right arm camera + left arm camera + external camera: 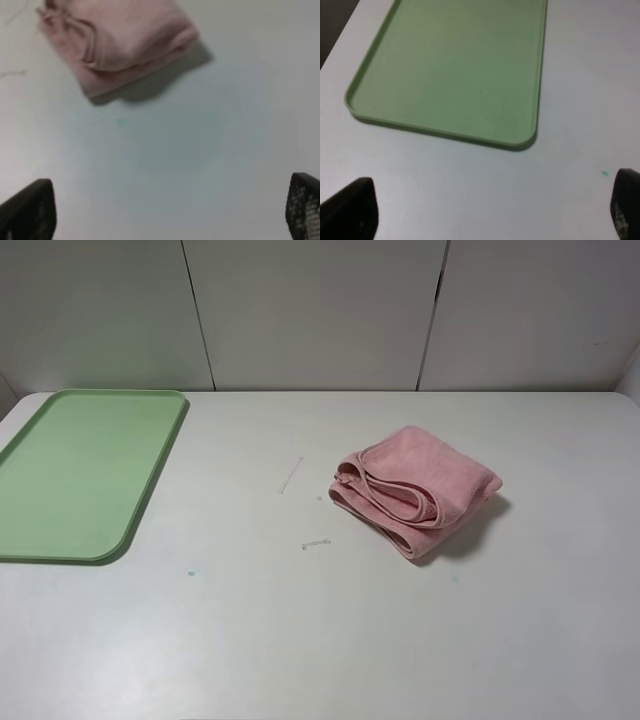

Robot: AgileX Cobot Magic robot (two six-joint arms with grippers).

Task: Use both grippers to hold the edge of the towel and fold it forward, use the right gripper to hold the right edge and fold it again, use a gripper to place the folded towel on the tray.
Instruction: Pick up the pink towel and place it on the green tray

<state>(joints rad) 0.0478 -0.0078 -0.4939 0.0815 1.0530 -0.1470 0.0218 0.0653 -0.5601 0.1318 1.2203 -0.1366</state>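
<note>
The folded pink towel (120,45) lies bunched on the white table (210,145), layered edges showing, a shadow beside it; the right gripper (165,212) hangs apart from it, jaws wide, nothing between them

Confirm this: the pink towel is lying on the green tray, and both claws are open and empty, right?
Not quite. The towel lies on the table, apart from the tray and to its right, not on it, as the exterior high view shows. The left claw and right claw are open and empty.
</note>
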